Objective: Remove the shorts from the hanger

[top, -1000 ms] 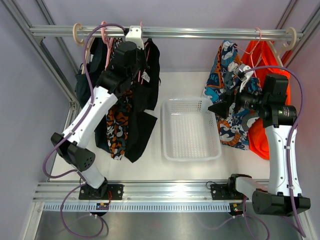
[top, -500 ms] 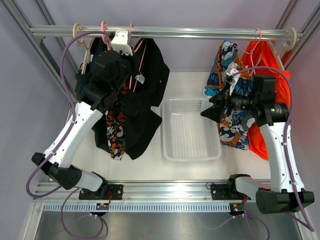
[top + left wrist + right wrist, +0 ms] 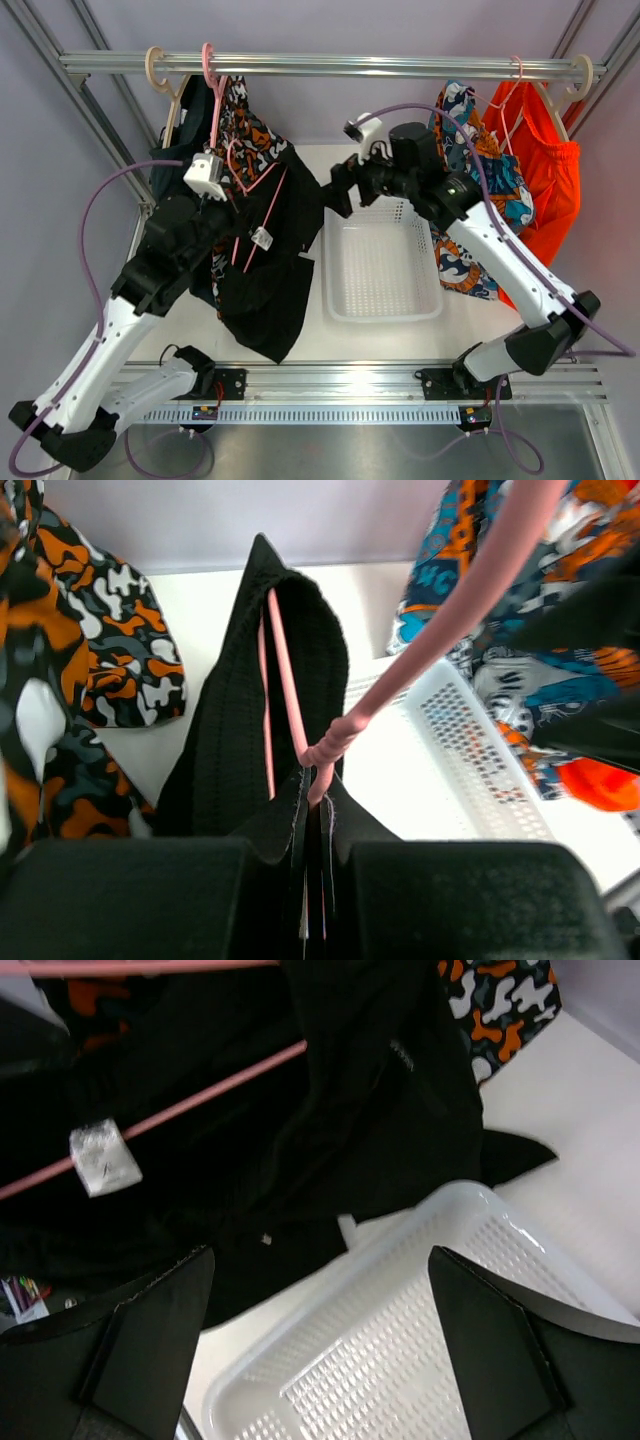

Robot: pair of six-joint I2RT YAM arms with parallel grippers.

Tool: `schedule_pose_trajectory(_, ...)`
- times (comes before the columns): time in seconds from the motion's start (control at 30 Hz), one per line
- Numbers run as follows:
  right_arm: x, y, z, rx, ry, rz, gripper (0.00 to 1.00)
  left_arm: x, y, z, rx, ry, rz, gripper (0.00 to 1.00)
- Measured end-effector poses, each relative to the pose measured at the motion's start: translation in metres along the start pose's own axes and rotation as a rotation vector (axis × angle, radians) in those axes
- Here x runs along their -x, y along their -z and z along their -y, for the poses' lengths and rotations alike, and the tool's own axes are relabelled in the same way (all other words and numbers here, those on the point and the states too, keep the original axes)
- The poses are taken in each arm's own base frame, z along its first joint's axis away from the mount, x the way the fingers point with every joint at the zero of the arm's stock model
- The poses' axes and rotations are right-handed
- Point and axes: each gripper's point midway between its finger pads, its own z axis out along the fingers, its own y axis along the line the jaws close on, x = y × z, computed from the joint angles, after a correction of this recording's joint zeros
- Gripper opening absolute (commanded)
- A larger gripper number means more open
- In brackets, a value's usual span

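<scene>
The black shorts hang on a pink hanger over the left half of the table, where the left claw pinches only the hanger, just toward the left edge from the wide-open right claw.

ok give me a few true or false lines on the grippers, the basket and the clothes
1. The white basket holds nothing. True.
2. The right gripper is shut on the black shorts. False: its jaws are open, beside the shorts.
3. The left gripper is shut on the black shorts' pink hanger. True.
4. The orange garment lies in the basket. False: it hangs from the rail.
</scene>
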Motion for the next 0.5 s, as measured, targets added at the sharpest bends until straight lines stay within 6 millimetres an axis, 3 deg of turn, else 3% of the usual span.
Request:
schedule_pose_trajectory(0.23,0.045,-0.067,-0.025,-0.007,0.002,0.061,0.91,-0.013,0.029,0.0,-0.034,0.089,0.034,0.0)
schedule_pose_trajectory(0.37,0.038,-0.087,-0.035,-0.001,-0.013,0.038,0.88,-0.018,0.034,-0.001,-0.033,0.115,0.03,0.0)
schedule_pose_trajectory(0.5,0.033,-0.093,-0.047,0.001,-0.008,0.029,0.82,-0.017,0.038,0.001,-0.039,0.131,0.032,0.0)
